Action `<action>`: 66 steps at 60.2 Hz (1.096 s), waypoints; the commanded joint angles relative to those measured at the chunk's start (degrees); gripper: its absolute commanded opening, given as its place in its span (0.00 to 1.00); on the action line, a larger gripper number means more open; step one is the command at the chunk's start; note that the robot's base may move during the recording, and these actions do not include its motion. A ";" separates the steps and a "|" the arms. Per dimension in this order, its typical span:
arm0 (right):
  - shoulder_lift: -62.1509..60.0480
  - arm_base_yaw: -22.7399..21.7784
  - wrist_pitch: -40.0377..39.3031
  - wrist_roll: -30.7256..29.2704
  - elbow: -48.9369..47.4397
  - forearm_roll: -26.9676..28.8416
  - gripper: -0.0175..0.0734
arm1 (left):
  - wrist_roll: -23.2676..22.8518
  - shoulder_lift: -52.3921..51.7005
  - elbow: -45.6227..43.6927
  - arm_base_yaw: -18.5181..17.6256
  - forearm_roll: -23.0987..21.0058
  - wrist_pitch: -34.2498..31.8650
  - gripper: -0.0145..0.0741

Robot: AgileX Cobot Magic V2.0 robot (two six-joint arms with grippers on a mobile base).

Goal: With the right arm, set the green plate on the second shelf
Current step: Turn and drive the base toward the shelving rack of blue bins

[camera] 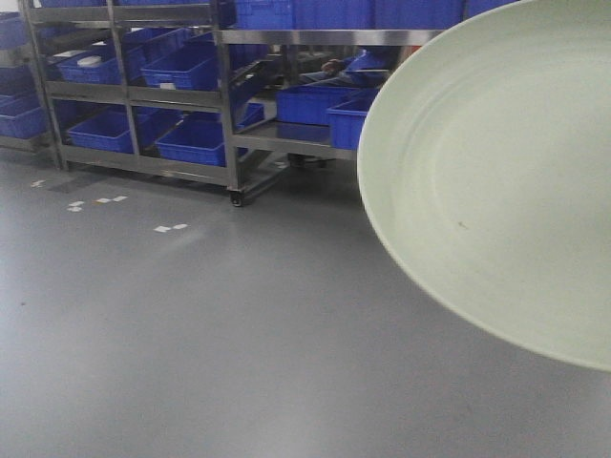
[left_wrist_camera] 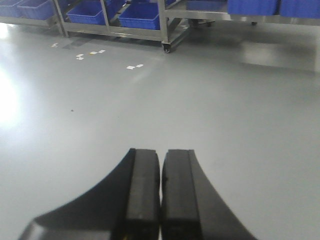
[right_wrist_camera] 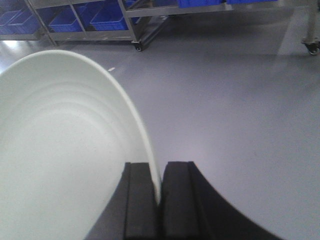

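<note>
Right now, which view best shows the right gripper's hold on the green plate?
Right wrist view: the right gripper clamps the rim of the green plate. The front view shows only the plate's inner face, cropped; the left wrist view shows no plate.

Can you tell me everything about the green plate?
The green plate is pale mint, round and shallow, like matte plastic, with faint rings and a low rim. A tiny dark speck sits inside. It hangs tilted in the air, its edge pinched by the right gripper. Nothing else is seen touching it.
</note>
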 commanded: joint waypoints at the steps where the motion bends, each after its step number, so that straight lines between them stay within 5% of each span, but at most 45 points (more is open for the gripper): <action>1: -0.07 -0.28 -6.43 -0.07 -1.88 0.17 0.25 | 0.05 -1.22 2.29 -0.29 0.10 -4.15 0.30; 66: -0.07 -0.28 -6.43 -0.07 -1.88 0.17 0.25 | 0.05 -1.22 2.29 -0.29 0.10 -4.15 0.30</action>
